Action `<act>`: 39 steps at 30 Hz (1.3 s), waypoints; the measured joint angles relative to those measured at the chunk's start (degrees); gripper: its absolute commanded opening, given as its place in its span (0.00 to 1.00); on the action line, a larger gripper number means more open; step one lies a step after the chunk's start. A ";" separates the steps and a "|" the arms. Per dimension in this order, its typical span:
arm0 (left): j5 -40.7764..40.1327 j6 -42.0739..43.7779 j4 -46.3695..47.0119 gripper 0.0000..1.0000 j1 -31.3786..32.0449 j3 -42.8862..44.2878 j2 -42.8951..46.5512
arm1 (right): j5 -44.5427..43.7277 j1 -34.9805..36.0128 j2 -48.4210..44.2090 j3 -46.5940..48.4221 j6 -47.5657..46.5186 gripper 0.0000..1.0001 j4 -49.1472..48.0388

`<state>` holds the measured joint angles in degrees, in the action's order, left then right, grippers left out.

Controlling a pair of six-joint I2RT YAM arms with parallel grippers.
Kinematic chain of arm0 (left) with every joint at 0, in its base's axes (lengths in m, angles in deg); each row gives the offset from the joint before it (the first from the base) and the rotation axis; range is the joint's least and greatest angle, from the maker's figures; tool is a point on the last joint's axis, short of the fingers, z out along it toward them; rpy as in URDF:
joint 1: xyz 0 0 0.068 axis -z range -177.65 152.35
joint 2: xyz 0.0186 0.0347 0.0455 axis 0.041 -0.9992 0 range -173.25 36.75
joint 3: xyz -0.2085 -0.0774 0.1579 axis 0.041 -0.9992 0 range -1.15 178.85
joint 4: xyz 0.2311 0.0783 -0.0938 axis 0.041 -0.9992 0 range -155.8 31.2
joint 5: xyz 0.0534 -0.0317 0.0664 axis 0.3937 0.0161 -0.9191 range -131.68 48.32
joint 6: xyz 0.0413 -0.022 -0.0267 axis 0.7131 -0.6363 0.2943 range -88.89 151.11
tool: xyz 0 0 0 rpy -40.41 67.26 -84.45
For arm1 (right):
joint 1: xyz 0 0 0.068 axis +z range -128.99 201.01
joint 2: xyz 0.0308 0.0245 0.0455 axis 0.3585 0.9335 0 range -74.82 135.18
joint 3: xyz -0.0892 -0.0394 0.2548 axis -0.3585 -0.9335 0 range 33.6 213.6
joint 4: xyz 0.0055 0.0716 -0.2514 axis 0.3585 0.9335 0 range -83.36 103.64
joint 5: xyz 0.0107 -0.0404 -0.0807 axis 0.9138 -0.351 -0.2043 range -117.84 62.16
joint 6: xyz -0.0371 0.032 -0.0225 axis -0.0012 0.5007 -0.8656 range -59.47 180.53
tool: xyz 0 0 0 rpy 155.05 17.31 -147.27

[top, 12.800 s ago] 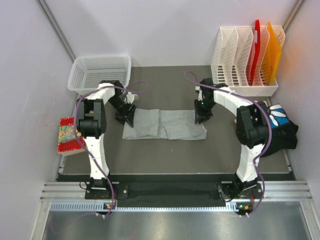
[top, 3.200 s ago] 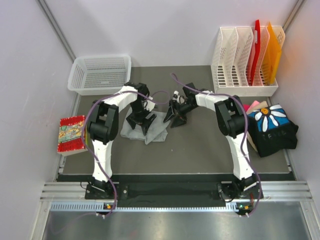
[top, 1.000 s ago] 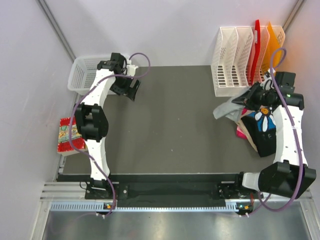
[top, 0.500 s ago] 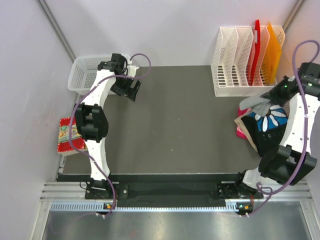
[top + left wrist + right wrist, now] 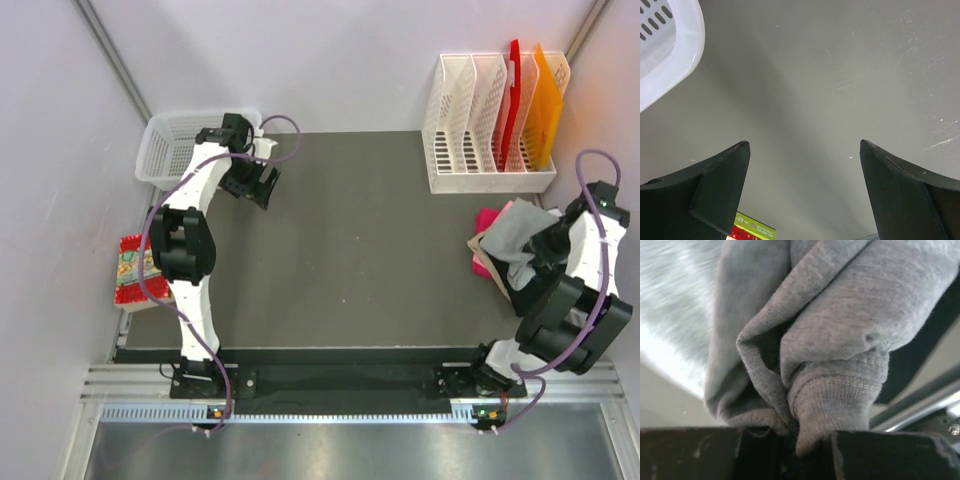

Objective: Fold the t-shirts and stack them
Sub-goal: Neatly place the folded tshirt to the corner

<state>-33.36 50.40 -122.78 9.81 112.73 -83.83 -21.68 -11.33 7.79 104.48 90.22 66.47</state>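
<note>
The dark grey table [image 5: 360,270] carries a white plastic slotted basket [image 5: 175,150] at its far left corner and, at its right edge, a heap of soft cloth t-shirts [image 5: 489,219], black with pink and tan edges showing. The plain light grey t-shirt [image 5: 512,236] is draped over the top of that heap, bunched rather than flat.

The left gripper [image 5: 802,160], jaws spread wide and holding nothing, hovers over the table just beside the basket, well apart from the work. The right gripper [image 5: 790,440] has the grey shirt, its jaws pinched tight on a wad of ribbed hem and several layers.

The step appears to be setting this shirt onto the stack. Done well, that means lowering until the cloth rests squarely on the heap, then releasing and lifting straight up so the folds don't drag open.
</note>
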 measured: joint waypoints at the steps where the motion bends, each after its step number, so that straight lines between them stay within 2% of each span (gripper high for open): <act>1: 0.00 0.13 0.00 0.95 0.00 -0.11 0.00 | -0.70 -0.11 -0.66 -2.01 0.79 0.40 0.00; 4: 0.00 0.37 0.22 0.95 -0.17 -0.13 0.00 | -2.32 -0.20 -3.96 -6.05 3.45 0.68 0.31; 5: -0.02 0.42 0.28 0.95 -0.20 -0.13 0.00 | -2.89 -0.20 -5.20 -6.80 4.02 0.73 0.83; 7: -0.04 0.63 0.48 0.95 -0.20 -0.22 0.00 | -3.85 -0.22 -7.19 -7.13 4.94 0.81 1.88; 13: -0.26 1.44 0.55 0.95 -0.20 -0.85 0.00 | -6.51 -0.20 -8.76 -5.68 5.46 0.94 6.12; 19: -0.35 1.73 0.55 0.95 -0.20 -0.85 0.00 | -5.22 2.08 -12.07 3.65 6.47 0.98 11.74; 25: -0.48 1.84 0.55 0.95 -0.20 -0.85 0.00 | -2.19 9.33 -13.25 12.20 10.08 0.99 12.41; 33: -1.01 1.81 0.52 0.95 -0.20 -1.03 0.20 | -3.19 11.19 -4.07 10.82 12.52 1.00 4.81; 39: -2.51 1.86 0.55 0.95 -0.26 -4.98 2.54 | -6.56 10.60 3.41 8.24 12.52 1.00 -1.66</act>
<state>-35.87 52.26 -122.24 9.55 107.75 -81.29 -28.24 -0.73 11.20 112.72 102.75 64.81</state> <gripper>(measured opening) 0.949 0.995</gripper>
